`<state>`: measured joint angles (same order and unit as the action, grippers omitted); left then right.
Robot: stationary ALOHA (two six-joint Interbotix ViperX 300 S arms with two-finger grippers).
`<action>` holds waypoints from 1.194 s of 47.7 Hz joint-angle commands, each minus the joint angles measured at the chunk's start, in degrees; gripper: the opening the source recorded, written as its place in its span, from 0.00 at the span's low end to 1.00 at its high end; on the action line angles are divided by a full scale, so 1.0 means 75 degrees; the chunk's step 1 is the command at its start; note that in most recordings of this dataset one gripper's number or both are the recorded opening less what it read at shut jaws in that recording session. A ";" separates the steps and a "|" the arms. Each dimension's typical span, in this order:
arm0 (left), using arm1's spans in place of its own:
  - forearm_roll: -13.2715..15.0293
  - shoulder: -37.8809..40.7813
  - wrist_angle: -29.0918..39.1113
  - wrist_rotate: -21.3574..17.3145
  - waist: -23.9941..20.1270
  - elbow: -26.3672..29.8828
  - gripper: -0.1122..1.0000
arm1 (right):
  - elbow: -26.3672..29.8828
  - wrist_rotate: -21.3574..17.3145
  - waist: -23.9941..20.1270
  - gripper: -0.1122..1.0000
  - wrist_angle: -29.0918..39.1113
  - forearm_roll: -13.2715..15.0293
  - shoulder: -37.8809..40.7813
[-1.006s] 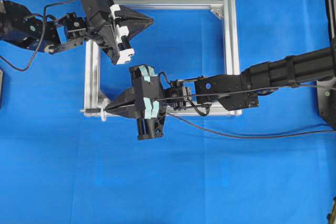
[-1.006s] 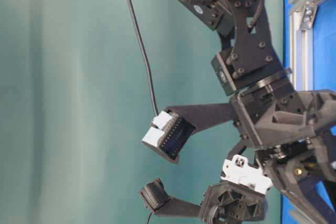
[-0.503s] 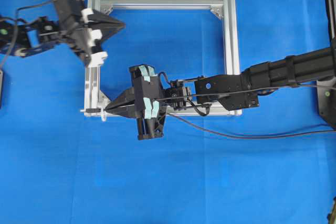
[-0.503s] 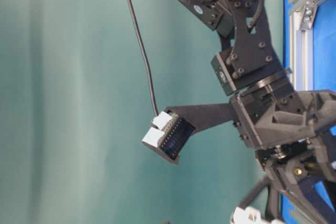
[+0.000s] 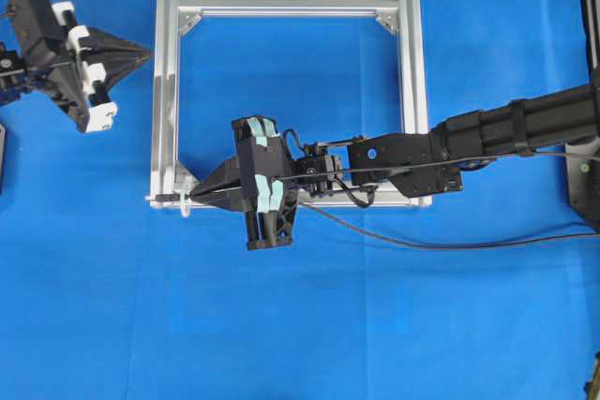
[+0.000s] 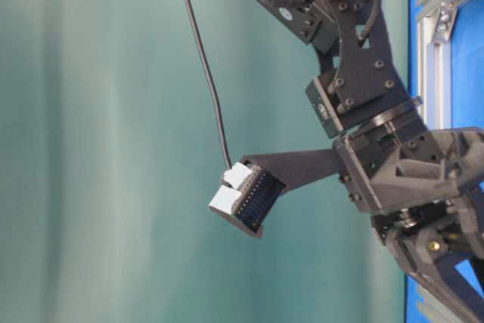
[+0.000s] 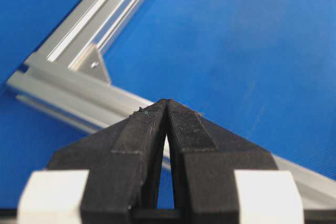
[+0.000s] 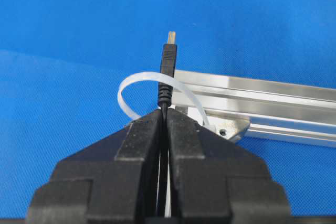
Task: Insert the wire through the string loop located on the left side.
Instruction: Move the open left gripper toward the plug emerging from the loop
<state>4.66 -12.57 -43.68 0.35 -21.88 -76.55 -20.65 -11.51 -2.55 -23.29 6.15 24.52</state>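
Note:
The wire (image 8: 168, 69) is a thin black cable ending in a small dark plug with a silvery tip. My right gripper (image 8: 164, 114) is shut on it just behind the plug. The plug crosses the whitish string loop (image 8: 137, 80), its tip poking beyond the band. From overhead, the right gripper (image 5: 194, 198) sits at the frame's lower left corner, with the plug (image 5: 166, 198) past the string loop (image 5: 186, 208). The wire's slack (image 5: 422, 243) trails right. My left gripper (image 5: 148, 47) is shut and empty, left of the frame; the left wrist view shows its tips (image 7: 167, 102) together.
The square aluminium frame (image 5: 410, 91) lies on blue cloth, with triangular corner brackets (image 7: 94, 64) inside its corners. The right arm (image 5: 506, 133) reaches across the frame's lower bar. A dark base (image 5: 586, 175) stands at the right edge.
The left arm has drawn back leftward, off the frame's upper left corner, and has left the table-level view. The right gripper and the wire have stayed put.

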 commanded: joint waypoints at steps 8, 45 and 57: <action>-0.0012 -0.0094 -0.0012 0.0070 0.0023 0.0047 0.10 | 0.0164 0.0000 0.0012 0.11 -0.0035 0.0000 -0.0152; -0.0012 -0.0891 -0.0012 0.0176 0.4441 -0.0152 0.10 | 0.0188 -0.0012 0.0012 0.11 -0.0059 0.0000 -0.0152; -0.0023 -0.0832 0.0070 0.0152 0.4477 -0.0129 0.10 | 0.0188 -0.0012 0.0012 0.11 -0.0059 0.0000 -0.0152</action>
<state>4.66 -18.72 -43.24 1.58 11.43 -78.22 -20.65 -11.51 -2.55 -23.29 6.15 24.52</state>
